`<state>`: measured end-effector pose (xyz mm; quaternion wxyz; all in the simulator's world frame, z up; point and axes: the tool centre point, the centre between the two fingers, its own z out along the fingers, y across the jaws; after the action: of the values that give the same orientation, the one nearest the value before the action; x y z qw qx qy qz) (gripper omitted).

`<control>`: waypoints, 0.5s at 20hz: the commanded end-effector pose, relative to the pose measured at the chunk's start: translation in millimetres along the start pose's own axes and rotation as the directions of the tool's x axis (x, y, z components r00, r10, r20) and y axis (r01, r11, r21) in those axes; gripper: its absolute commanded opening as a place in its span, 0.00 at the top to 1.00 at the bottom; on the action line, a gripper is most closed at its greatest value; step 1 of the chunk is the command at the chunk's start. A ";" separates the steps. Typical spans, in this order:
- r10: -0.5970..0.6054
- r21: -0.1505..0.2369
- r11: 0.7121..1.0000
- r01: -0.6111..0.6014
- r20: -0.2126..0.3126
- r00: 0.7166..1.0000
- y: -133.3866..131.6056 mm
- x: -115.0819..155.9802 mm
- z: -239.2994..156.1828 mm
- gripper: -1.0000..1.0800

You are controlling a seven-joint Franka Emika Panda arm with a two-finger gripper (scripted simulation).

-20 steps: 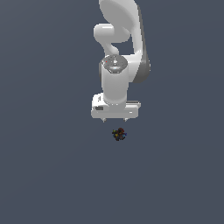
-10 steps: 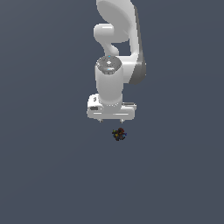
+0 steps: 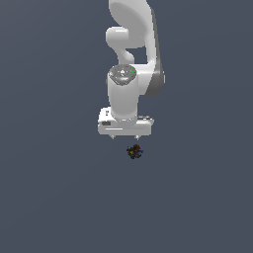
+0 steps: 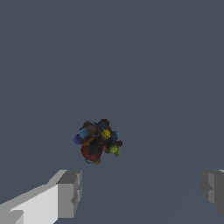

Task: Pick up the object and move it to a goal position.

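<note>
The object point(image 3: 134, 151) is a tiny dark lump speckled with red, blue and yellow, lying on the flat grey ground. In the exterior view it sits just below the white gripper point(image 3: 125, 137) and slightly toward that view's right. The gripper is open, only its two small fingertips showing under the broad white hand. In the wrist view the object point(image 4: 97, 141) lies ahead of the gripper point(image 4: 142, 190), apart from both grey fingertips point(image 4: 70, 192) and nearer this one than the other. Nothing is held.
The white arm point(image 3: 132, 54) rises behind the hand toward the exterior view's upper edge. All around is plain grey ground point(image 3: 59, 188) with no other objects in sight.
The hand has shifted slightly toward the exterior view's left and a little lower. The object has stayed where it was.
</note>
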<state>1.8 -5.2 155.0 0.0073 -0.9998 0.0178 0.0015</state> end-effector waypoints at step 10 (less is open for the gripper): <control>-0.226 -0.012 0.974 0.226 0.003 0.974 -17.6 -2.1 32.2 0.04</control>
<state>0.7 9.3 128.9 0.0019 -0.9972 -0.0753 0.0015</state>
